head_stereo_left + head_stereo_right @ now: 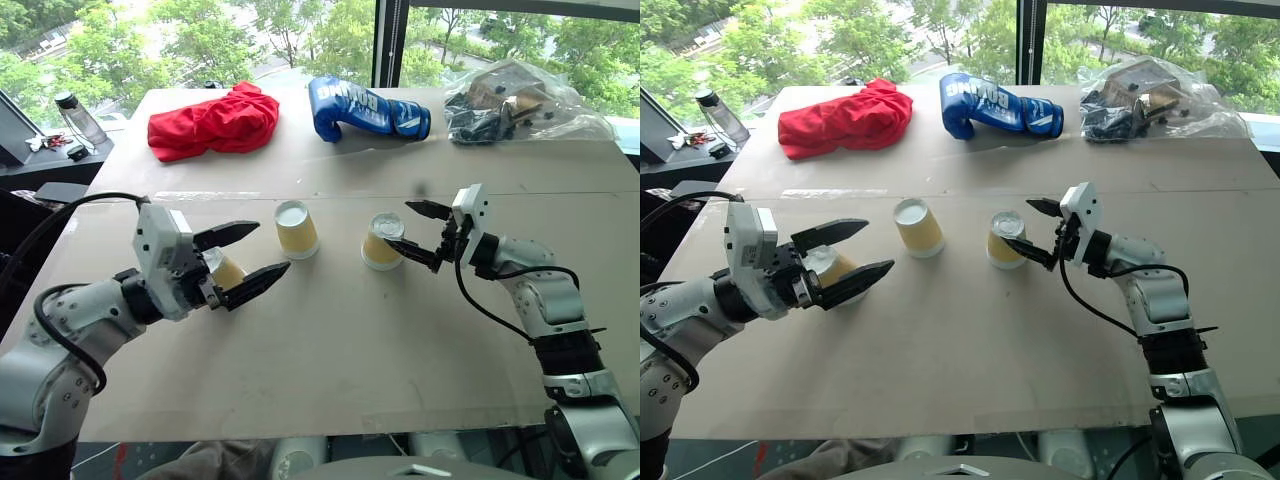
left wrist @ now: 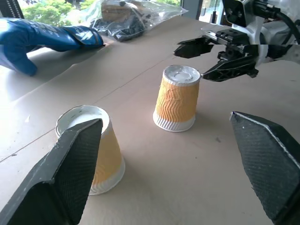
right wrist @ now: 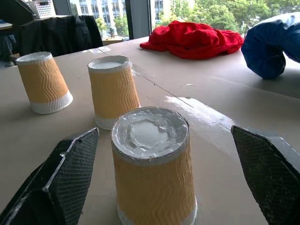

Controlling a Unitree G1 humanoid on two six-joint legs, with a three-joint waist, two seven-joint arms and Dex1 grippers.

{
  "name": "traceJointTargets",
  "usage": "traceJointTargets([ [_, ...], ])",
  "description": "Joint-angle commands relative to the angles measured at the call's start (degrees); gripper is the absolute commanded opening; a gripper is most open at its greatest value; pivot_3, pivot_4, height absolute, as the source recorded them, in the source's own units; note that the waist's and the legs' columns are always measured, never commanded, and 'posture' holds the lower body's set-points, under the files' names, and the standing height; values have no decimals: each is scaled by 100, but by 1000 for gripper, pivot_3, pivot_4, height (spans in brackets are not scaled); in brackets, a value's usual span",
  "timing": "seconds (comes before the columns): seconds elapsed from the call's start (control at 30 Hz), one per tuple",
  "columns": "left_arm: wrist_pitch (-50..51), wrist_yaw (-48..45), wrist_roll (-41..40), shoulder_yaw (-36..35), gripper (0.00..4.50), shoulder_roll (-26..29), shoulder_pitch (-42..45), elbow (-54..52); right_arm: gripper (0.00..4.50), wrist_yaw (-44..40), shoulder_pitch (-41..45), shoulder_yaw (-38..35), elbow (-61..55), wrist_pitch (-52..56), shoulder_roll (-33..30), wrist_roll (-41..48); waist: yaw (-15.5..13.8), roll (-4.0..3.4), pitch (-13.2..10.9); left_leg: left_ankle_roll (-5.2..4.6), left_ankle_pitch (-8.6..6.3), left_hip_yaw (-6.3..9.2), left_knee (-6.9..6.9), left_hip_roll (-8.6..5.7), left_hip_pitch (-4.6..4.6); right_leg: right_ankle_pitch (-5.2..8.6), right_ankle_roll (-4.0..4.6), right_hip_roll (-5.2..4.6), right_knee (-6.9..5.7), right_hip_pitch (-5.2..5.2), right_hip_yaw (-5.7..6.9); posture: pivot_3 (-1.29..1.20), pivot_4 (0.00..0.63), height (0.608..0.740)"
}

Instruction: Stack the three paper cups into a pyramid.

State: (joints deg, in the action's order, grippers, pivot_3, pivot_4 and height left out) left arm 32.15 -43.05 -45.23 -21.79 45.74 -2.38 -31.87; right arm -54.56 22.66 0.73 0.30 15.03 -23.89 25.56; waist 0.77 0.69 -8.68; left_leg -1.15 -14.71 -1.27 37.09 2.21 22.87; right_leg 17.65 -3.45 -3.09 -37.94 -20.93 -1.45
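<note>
All three paper cups stand upside down in a loose row on the brown table. The left cup shows between the spread fingers of my left gripper, which hovers open over it; in the right wrist view this cup rests on the table by itself. The middle cup stands free, just beyond the left fingertips. My right gripper is open, its fingertips flanking the right side of the right cup without touching it.
Along the far edge of the table lie a red cloth, a blue boxing glove and a clear plastic bag of dark items. A bottle stands beyond the table's far left corner.
</note>
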Motion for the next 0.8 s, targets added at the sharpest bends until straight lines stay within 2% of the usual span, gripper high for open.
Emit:
traceJointTargets([
  [0.03, -11, 268, 141, 29, 4500, -94, 148, 51, 4467, -323, -261, -484, -686, -52, -195, 581, -1, 0, -1, 0, 0, 0, 0, 0, 0, 0, 0, 0, 0, 0, 0, 0, 150, 740],
  [0.13, -19, 446, 354, 188, 4500, -173, 319, 234, 4467, -555, -680, -792, -1124, 25, -416, 1003, -9, 0, -1, 0, 0, 1, 0, 0, 0, 0, 0, 0, 0, 0, 1, 0, 150, 740],
  [0.37, -113, 930, 1457, 1345, 4500, -540, 1436, 1140, 4467, -741, -2196, -1691, -2063, -75, -1169, 1274, -81, 8, -1, -1, 0, 7, 5, -6, 0, -1, -1, 1, 0, 8, 7, 0, 150, 740],
  [0.57, -76, 1122, 1816, 1645, 4500, -850, 1770, 1234, 4467, -420, -2569, -1808, -2427, -92, -1113, 1335, 3, 11, -3, 0, 0, 5, 11, -4, -3, -1, -2, 7, -2, 13, -1, 0, 150, 740],
  [0.8, 153, 1843, 2181, 1835, 4500, -1397, 1949, 1103, 4467, -320, -2621, -1777, -2417, -160, -1103, 1343, -20, 11, -2, 0, 0, 6, 16, -4, -2, -1, -2, 8, -1, 13, -2, 0, 150, 740],
])
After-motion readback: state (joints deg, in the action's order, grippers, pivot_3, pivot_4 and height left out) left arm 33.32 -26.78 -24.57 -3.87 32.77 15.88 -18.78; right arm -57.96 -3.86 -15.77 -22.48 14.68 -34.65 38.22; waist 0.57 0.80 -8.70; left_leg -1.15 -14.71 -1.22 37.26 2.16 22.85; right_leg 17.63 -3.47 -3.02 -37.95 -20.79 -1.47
